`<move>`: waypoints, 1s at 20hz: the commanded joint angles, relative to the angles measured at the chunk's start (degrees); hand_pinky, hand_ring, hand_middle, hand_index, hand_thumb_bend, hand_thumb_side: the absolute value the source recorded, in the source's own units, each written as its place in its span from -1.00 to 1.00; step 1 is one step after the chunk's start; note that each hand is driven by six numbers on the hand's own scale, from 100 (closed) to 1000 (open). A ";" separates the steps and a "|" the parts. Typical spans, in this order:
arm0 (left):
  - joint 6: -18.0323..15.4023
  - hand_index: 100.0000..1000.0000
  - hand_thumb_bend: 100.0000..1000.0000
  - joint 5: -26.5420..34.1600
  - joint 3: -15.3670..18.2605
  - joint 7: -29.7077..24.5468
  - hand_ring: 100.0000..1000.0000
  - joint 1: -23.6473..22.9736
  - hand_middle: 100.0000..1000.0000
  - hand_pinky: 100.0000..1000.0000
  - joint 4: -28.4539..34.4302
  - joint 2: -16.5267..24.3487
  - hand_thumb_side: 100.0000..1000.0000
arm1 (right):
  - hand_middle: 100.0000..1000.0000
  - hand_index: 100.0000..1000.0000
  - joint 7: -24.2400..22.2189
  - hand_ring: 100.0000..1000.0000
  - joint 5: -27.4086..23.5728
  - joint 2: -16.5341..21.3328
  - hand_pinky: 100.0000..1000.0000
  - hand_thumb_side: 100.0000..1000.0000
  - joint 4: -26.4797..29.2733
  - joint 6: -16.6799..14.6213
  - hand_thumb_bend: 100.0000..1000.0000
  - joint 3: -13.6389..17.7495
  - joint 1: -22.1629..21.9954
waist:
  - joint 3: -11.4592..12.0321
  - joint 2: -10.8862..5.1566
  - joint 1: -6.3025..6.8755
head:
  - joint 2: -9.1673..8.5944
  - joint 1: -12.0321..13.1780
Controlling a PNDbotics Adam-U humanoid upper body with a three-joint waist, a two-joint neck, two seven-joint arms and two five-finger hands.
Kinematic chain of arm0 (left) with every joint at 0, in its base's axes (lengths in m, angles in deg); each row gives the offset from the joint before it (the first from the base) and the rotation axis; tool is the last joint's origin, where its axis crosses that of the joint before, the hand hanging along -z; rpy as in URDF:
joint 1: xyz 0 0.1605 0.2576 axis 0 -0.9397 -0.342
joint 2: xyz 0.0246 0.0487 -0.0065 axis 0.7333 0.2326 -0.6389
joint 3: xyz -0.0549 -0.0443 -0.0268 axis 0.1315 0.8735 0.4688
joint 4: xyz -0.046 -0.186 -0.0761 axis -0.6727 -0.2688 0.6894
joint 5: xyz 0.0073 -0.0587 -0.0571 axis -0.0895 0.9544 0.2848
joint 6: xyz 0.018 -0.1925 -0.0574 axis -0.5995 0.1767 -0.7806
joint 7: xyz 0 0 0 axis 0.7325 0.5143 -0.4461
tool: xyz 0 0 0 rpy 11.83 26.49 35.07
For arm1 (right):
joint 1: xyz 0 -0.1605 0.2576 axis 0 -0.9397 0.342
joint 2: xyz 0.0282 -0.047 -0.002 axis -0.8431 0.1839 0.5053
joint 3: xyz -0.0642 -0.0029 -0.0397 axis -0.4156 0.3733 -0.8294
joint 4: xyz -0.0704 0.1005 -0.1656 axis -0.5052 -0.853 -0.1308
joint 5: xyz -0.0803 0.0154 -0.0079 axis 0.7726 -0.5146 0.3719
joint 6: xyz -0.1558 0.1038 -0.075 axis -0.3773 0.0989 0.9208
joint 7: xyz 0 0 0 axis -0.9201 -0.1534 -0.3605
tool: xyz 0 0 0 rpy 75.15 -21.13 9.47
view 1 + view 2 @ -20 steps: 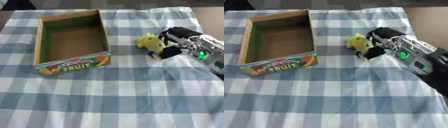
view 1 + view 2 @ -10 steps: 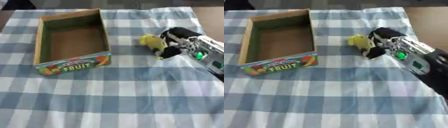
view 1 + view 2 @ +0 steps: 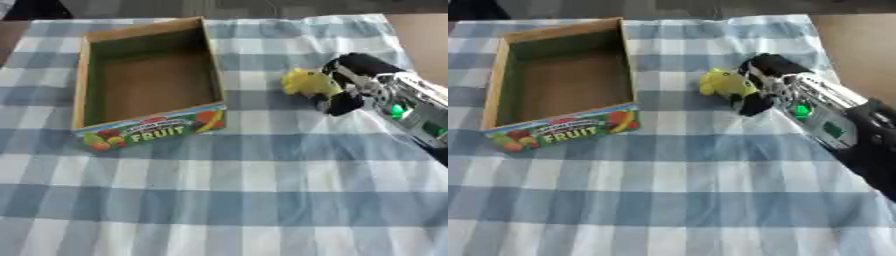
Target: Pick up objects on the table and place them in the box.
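Observation:
A small yellow object (image 3: pixel 304 82) sits on the blue-and-white checked cloth, right of the cardboard fruit box (image 3: pixel 81 94). The box is open and holds nothing that I can see. My right hand (image 3: pixel 350 84) reaches in from the right and its black fingers curl round the yellow object's right side, the thumb below it. The object is still low, at the cloth. My left hand shows in neither view.
The checked cloth (image 3: pixel 227 200) covers most of the table. Bare brown tabletop (image 3: pixel 859 45) shows past its right edge. The box's printed front panel (image 3: pixel 562 131) faces me.
My right hand has closed in round the yellow object, which has shifted slightly to the right in its grasp. The box has stayed put.

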 commanded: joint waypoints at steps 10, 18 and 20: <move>0.14 0.75 -1.00 -0.17 0.02 -0.18 0.10 0.15 0.13 0.26 1.15 0.56 0.32 | -0.54 -0.18 5.08 -0.07 -3.47 3.13 0.40 -0.80 9.36 3.95 -1.00 3.95 1.62 | 0.01 -1.49 -0.26 | -0.53 0.05; 0.15 0.75 -1.00 -0.11 -0.15 -0.37 0.10 0.29 0.13 0.25 1.15 0.78 0.31 | -0.64 -0.34 6.66 -0.17 -5.00 3.32 0.37 -0.83 13.38 5.81 -1.00 4.43 6.60 | 0.59 -1.65 -0.60 | -0.56 -0.61; 0.16 0.75 -1.00 -0.08 -0.23 -0.47 0.10 0.28 0.13 0.25 1.15 0.91 0.31 | -0.65 -0.35 6.60 -0.18 -4.61 2.82 0.37 -0.81 13.57 5.79 -1.00 3.86 8.84 | 0.85 -1.71 -0.71 | -0.55 -0.87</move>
